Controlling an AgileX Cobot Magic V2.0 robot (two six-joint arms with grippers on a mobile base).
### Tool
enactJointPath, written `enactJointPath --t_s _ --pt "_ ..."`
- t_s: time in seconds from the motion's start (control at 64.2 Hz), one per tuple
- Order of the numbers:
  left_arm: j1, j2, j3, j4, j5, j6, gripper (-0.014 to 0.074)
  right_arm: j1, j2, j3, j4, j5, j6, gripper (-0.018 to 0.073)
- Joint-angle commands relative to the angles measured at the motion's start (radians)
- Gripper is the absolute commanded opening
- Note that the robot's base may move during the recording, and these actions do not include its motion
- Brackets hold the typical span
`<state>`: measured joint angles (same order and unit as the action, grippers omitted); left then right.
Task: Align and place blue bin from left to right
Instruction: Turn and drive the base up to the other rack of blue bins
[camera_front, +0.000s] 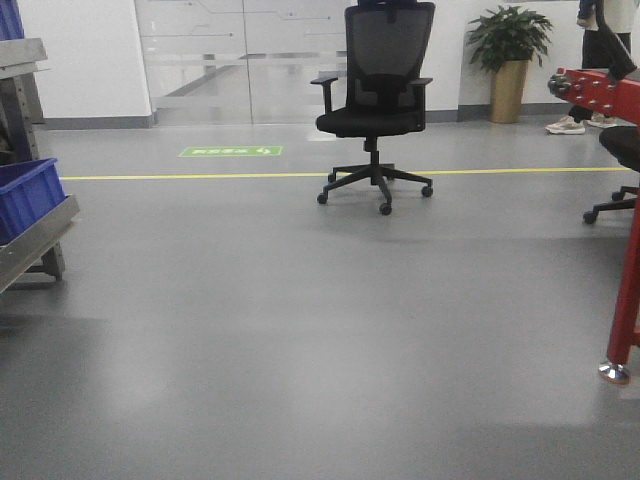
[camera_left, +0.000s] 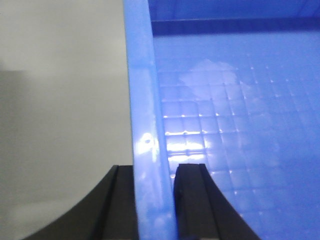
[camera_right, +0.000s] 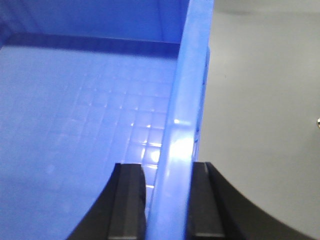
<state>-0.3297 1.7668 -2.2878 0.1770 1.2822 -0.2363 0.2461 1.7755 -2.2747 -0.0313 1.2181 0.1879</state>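
Note:
In the left wrist view, a blue bin (camera_left: 240, 125) with a gridded floor fills the right side. My left gripper (camera_left: 154, 167) is shut on its left wall, one black finger (camera_left: 120, 200) outside and the other inside. The right wrist view shows the same kind of blue bin (camera_right: 75, 110) from the other side. My right gripper (camera_right: 167, 165) is shut on its right wall. Grey floor lies beyond both walls. Another blue bin (camera_front: 25, 195) rests on a metal rack (camera_front: 35, 245) at the left edge of the front view, where neither gripper shows.
A black office chair (camera_front: 375, 100) stands mid-floor in front of a yellow floor line (camera_front: 200, 176). A red metal frame (camera_front: 625, 290) stands at the right edge, with a second chair's base behind it. A potted plant (camera_front: 510, 60) and a person's legs (camera_front: 590, 60) are at the back right.

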Motion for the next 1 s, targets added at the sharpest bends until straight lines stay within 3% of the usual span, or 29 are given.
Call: enactJointPath --t_s 0.0,0.982 --pt "-0.006 -0.023 -0.019 -0.011 -0.079 0.015 -0.0008 0.007 -0.028 -0.02 -0.001 -0.154 -0.04 -0.0078" --pt "-0.006 -0.023 -0.019 -0.009 -0.079 0.015 -0.0008 0.007 -0.026 -0.02 -0.001 -0.154 -0.04 -0.0078"
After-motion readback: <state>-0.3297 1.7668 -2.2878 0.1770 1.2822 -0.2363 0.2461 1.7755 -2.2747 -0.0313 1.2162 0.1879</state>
